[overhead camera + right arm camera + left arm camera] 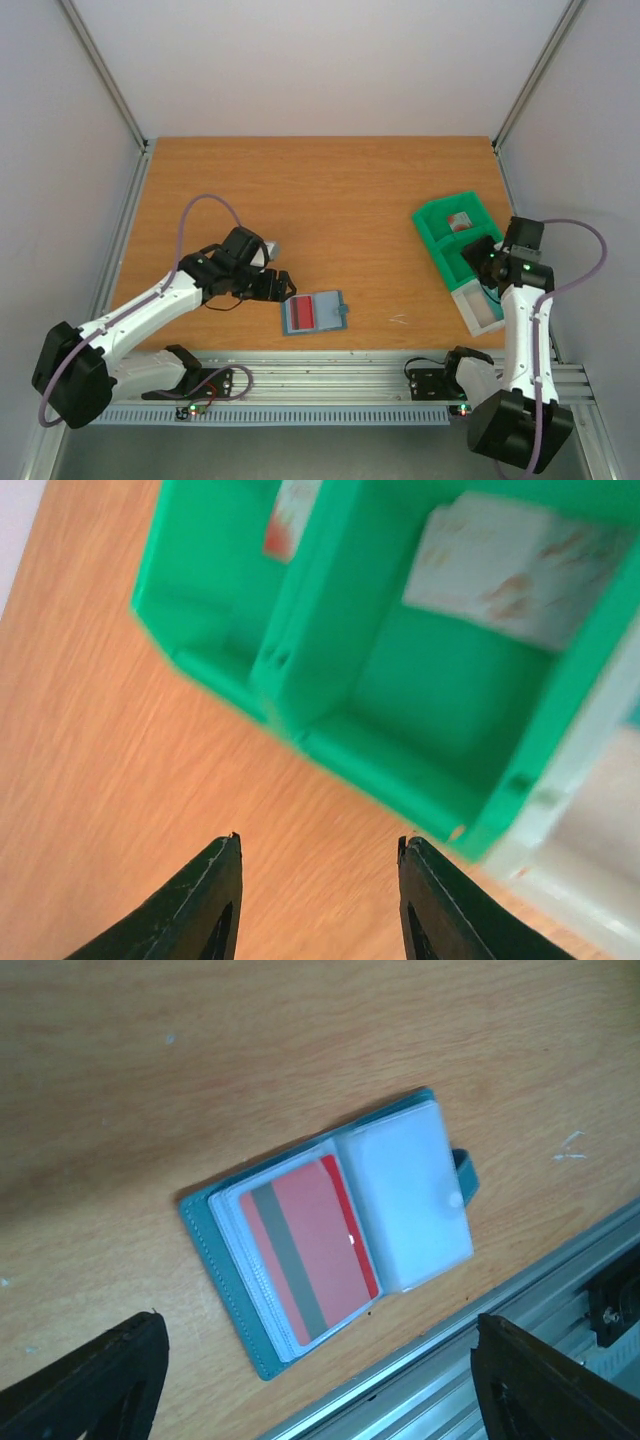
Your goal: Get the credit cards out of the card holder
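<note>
The blue-grey card holder [326,312] lies spread open on the table near the front edge. In the left wrist view the card holder [205,1240] shows a red credit card [305,1255] with a grey stripe in its left clear pocket, and a pale pocket on the right panel. My left gripper [277,285] [320,1318] hangs open just left of and above the holder, with nothing between its fingers. My right gripper [487,262] [320,840] is open and empty above the table beside the green bin [437,225] [330,640]. Two cards [510,565] lie in the bin's compartments.
A pale open box [478,310] [590,850] sits against the green bin's near end. The aluminium rail [330,375] [520,1290] runs along the table's front edge, close to the holder. Walls enclose the table on the left, right and back.
</note>
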You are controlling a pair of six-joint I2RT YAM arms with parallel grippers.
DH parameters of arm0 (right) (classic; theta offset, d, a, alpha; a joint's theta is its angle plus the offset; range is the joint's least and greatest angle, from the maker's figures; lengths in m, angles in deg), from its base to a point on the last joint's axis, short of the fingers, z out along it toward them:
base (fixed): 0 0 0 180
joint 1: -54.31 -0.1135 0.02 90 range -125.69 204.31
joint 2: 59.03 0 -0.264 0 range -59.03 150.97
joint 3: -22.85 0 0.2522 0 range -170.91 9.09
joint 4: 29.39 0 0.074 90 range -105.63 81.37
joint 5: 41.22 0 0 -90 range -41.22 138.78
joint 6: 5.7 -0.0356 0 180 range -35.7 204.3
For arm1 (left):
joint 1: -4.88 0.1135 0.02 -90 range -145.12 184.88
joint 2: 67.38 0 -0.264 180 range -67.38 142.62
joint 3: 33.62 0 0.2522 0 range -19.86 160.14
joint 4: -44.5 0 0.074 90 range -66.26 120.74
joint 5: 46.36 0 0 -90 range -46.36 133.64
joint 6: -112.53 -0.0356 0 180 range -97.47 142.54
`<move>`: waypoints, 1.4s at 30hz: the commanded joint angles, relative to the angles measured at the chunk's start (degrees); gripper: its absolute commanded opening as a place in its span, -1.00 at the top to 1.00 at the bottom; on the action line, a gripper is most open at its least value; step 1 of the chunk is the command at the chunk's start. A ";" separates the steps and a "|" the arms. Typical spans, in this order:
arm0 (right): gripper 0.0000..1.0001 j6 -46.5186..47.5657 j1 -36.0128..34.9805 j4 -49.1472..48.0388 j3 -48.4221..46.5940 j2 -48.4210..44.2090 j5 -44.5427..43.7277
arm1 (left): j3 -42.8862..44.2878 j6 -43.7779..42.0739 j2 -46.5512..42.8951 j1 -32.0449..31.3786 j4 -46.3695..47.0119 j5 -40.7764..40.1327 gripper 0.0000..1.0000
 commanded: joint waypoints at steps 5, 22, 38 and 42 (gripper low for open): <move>0.17 -3.45 -19.24 -0.06 2.74 -0.21 5.47 | -9.44 5.34 1.09 0.19 17.31 3.56 -0.32; 0.23 -8.76 -54.43 -17.69 3.83 11.24 6.09 | -13.57 9.56 10.96 0.22 29.07 6.38 0.46; 0.43 -11.89 -68.03 -37.13 -0.06 34.76 11.84 | -17.61 9.97 13.48 0.20 34.16 9.01 0.92; 0.50 -12.10 -68.04 -40.39 -0.20 38.57 15.26 | -17.94 9.77 14.59 0.19 34.88 8.80 0.94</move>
